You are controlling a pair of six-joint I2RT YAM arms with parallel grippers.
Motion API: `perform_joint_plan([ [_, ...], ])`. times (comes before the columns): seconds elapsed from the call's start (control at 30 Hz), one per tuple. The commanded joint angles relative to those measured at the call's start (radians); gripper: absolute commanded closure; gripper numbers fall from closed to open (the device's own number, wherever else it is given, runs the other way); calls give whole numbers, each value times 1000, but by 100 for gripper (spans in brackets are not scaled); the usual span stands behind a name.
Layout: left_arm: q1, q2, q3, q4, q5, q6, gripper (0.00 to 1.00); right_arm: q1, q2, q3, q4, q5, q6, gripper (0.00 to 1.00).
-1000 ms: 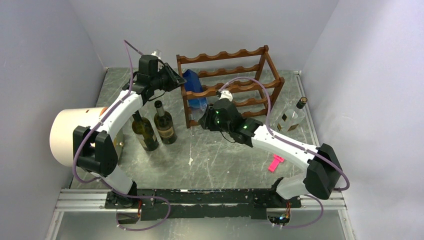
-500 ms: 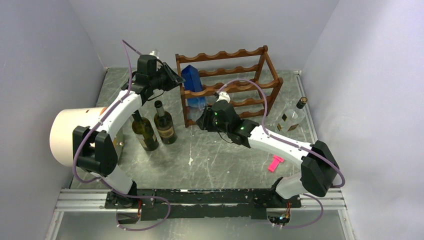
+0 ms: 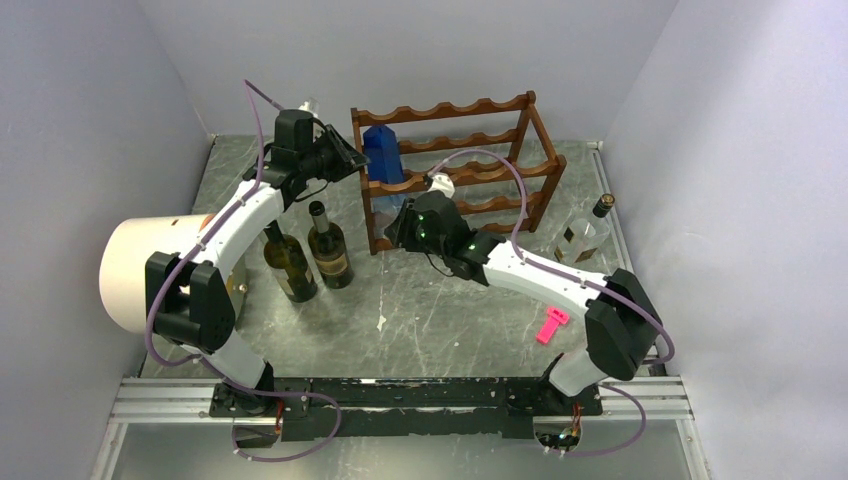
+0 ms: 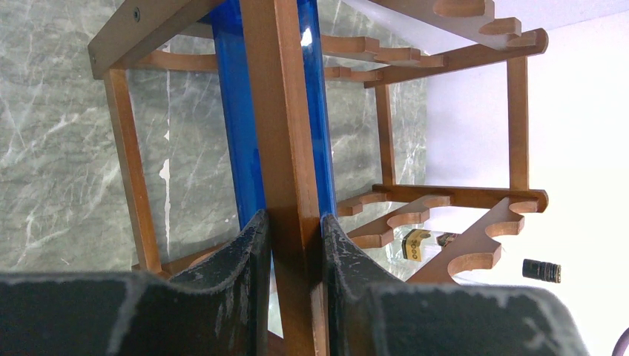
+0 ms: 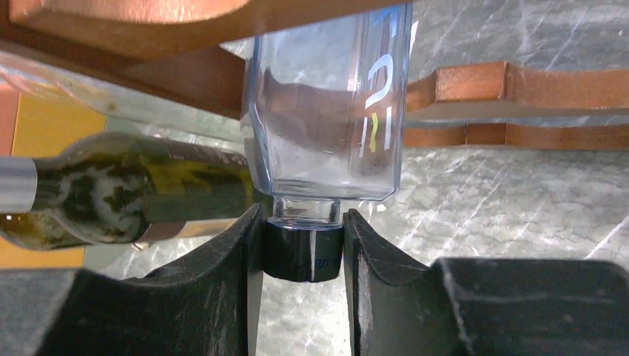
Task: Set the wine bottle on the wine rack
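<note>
The reddish-brown wooden wine rack (image 3: 470,140) stands at the back of the table. A blue wine bottle (image 3: 383,160) lies in the rack's left end, its black cap (image 5: 304,252) pointing toward me. My right gripper (image 3: 402,226) is shut on that cap, and the bottle's clear-blue body (image 5: 330,111) lies under a rack rail. My left gripper (image 3: 350,160) is shut on the rack's left upright post (image 4: 285,148), one finger on each side. The blue bottle (image 4: 230,133) shows behind that post.
Two dark green bottles (image 3: 290,265) (image 3: 328,250) stand left of the rack, next to a white cylinder (image 3: 150,270). A clear bottle (image 3: 583,238) stands right of the rack. A pink piece (image 3: 550,325) lies at the front right. A green bottle (image 5: 111,193) shows left of my right gripper.
My right arm has moved left and toward the rack, pushing the blue bottle further back into it. The left gripper has stayed on the post.
</note>
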Motion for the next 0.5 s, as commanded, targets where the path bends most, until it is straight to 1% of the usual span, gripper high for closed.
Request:
perform_joint_plan([
  [0.0, 2, -13, -35, -26, -4, 57, 93, 15, 40, 46, 80, -36, 21, 100],
  [0.13, 2, -20, -21, -29, -6, 71, 93, 14, 56, 84, 76, -17, 31, 100],
  [0.2, 2, -19, 1, -45, -16, 88, 86, 13, 61, 97, 71, -1, 39, 100],
  [0.23, 3, -18, 15, -53, -19, 99, 81, 13, 62, 101, 71, 3, 45, 98],
  [0.4, 14, -16, 87, -89, -34, 158, 52, 3, 63, 102, 71, 27, 78, 72],
  [0.47, 21, -18, 112, -96, -29, 181, 41, 1, 59, 98, 65, 36, 79, 67],
])
